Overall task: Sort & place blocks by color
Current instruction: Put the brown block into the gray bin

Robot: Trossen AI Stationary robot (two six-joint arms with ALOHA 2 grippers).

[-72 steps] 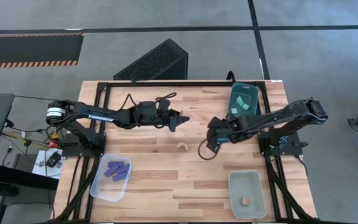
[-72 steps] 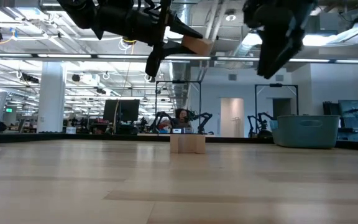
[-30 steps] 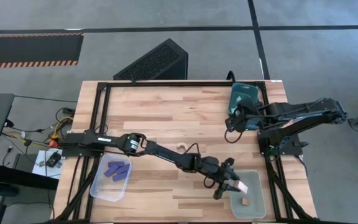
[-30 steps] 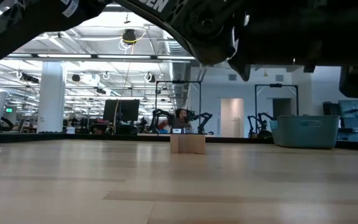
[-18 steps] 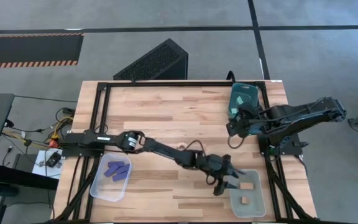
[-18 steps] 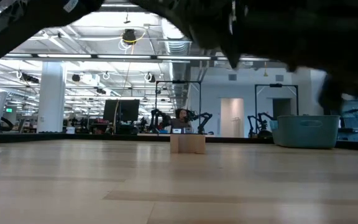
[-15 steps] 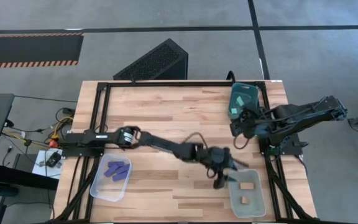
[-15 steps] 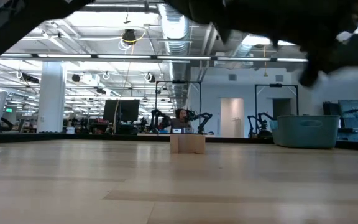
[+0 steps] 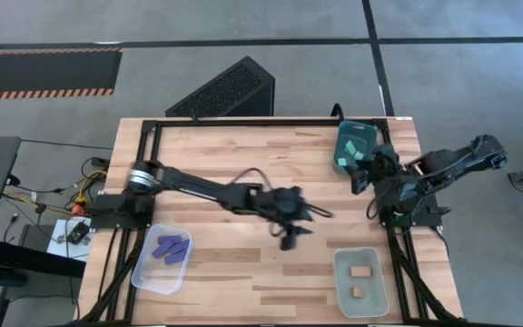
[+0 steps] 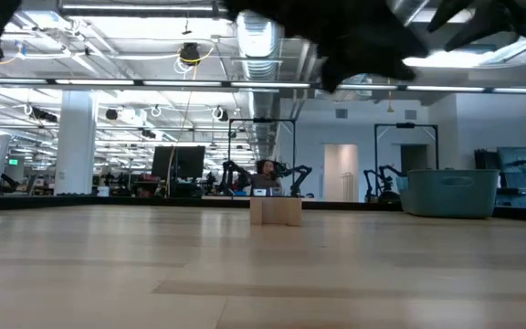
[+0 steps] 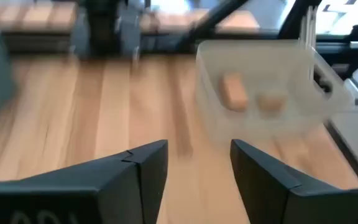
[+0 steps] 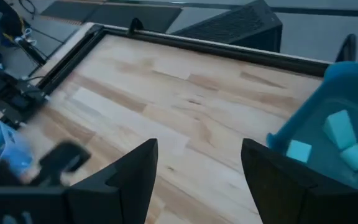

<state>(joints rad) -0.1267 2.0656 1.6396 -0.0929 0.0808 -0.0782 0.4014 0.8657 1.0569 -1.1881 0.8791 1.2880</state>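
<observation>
A tan arch block [image 10: 276,211] lies flat on its side in the middle of the table; in the high view my left arm covers it. Two tan blocks [image 9: 360,272] lie in the near-right clear bin [image 9: 340,283], also seen as tan blocks [image 11: 234,93] in the left wrist view. Dark blue bars [image 9: 172,248] lie in the near-left clear bin [image 9: 143,272]. Teal cubes [image 12: 340,134] sit in the teal bin [image 9: 342,160]. My left gripper [image 9: 307,222] hovers open and empty over the table's middle [image 11: 197,162]. My right gripper [image 9: 363,173] waits open beside the teal bin [image 12: 197,168].
A black metal frame [image 9: 152,127] runs along the table's edges. The teal bin [image 10: 450,192] stands at the far right corner, and the clear bins take the two near corners. Bare wood lies in the far left part [image 9: 207,150] of the table.
My left gripper let a tan block fall into the near-right clear bin, where it now lies beside the other one. Then it drew back, open, toward the table's middle and rose. My right arm pulled back toward the right edge beside the teal bin.
</observation>
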